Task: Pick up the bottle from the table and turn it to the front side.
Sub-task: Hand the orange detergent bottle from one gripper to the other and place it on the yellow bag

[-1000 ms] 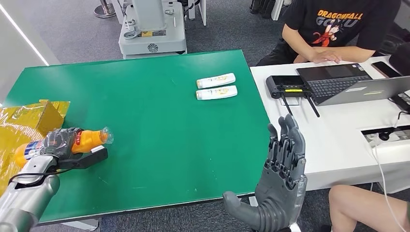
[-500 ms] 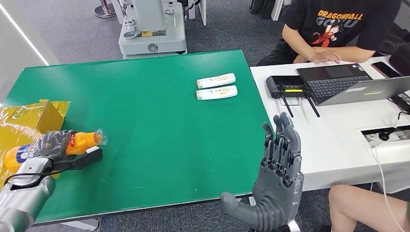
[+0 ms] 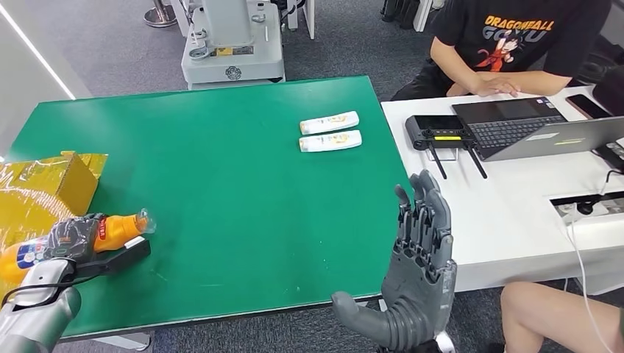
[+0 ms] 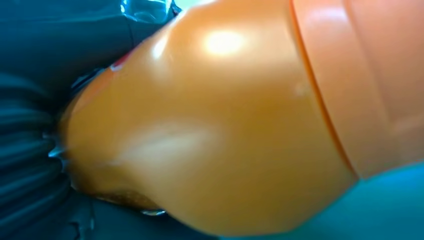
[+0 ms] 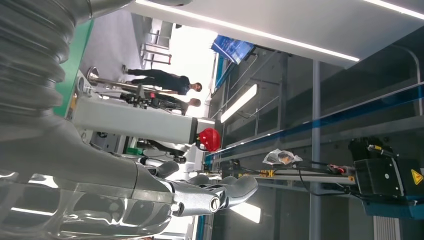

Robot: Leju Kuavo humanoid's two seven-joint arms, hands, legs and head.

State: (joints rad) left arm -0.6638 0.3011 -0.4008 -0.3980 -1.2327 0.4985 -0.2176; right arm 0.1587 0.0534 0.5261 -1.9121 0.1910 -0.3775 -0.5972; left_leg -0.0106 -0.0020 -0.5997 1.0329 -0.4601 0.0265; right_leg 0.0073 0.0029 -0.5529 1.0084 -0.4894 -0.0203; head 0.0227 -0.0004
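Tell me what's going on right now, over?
Left hand grips orange bottle, lying sideways over the table's near left corner. Right hand open, empty. Gold box beside the bottle.

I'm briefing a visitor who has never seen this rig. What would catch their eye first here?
Probably the orange bottle, gripped lying sideways by the left hand at the green table's near left corner. Next, the grey right hand, raised with fingers spread off the table's near right edge, and two white tubes lying at the table's far right.
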